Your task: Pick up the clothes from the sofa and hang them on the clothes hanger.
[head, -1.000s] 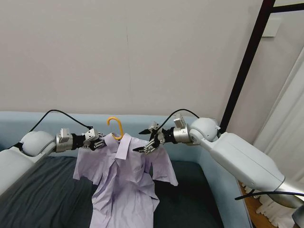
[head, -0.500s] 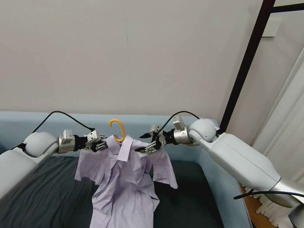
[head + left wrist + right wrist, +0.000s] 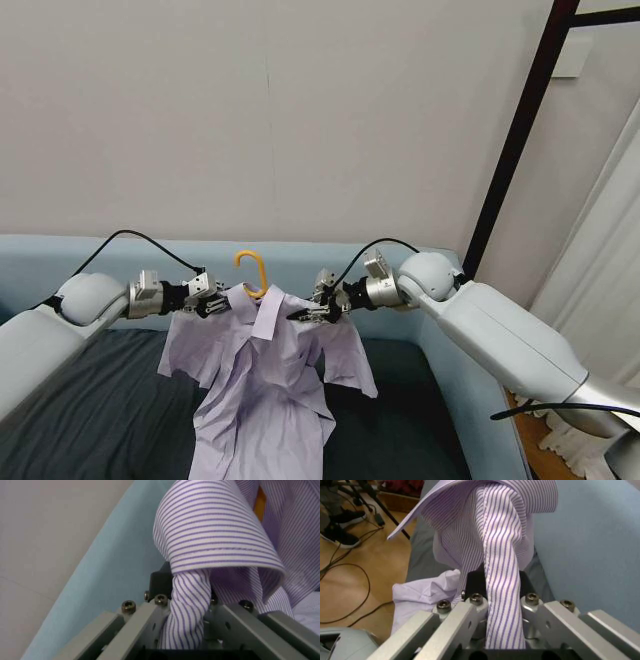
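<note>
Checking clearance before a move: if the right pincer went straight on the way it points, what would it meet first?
The right pincer, shut on the shirt, points toward the collar; it would probably push into that fabric first, then the orange hanger.

Light blue sofa (image 3: pixel 40 260), dark grey seat cushion (image 3: pixel 120 410). Lower part of striped purple shirt (image 3: pixel 262 390) over cushion; contact unclear.

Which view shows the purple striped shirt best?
Head view: most of the purple striped shirt hangs between the left gripper and right gripper. Each wrist view shows a pinched fold close up.
</note>
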Controlling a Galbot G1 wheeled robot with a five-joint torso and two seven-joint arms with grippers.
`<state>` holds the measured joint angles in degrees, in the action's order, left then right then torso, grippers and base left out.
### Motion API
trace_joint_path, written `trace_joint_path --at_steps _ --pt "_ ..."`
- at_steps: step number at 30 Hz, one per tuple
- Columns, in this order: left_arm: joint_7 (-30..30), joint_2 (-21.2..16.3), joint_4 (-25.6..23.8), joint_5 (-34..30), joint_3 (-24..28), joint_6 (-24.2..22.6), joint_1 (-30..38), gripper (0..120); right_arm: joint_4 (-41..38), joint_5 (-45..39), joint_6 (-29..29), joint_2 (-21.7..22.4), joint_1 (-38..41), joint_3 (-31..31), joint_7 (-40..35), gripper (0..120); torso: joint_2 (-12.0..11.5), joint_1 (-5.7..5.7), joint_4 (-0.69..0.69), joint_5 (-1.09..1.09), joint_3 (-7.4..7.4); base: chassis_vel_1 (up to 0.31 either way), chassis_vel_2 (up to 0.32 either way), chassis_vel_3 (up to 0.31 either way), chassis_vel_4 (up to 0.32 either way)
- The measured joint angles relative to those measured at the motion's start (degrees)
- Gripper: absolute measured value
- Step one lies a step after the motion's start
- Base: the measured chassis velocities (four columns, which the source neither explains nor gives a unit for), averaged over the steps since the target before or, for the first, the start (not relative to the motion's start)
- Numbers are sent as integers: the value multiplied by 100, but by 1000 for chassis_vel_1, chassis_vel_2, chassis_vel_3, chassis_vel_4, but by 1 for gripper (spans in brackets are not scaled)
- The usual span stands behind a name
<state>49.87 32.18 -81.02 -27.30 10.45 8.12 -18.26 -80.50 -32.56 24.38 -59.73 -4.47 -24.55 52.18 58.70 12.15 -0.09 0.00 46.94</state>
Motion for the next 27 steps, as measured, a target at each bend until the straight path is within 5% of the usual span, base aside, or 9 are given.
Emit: trace_joint_path --at_steps 10,18,21,27 --pt "43 -3 3 -48 0 15 38 3 -8 39 -89 10 -54 106 39 4 0 0 0 0 0 0 0 0 0" --pt "-18 -17 90 -179 -2 135 44 23 -53 29 -122 68 -119 214 3 4 0 0 0 0 0 0 0 0 0" --pt "-167 -51 151 -399 -6 299 22 43 -141 -25 -161 127 -188 283 -89 4 0 0 0 0 0 0 0 0 0" --pt "-242 -246 114 -886 -121 443 -32 60 -258 52 -304 210 -304 373 -222 1 0 0 0 0 0 0 0 0 0"
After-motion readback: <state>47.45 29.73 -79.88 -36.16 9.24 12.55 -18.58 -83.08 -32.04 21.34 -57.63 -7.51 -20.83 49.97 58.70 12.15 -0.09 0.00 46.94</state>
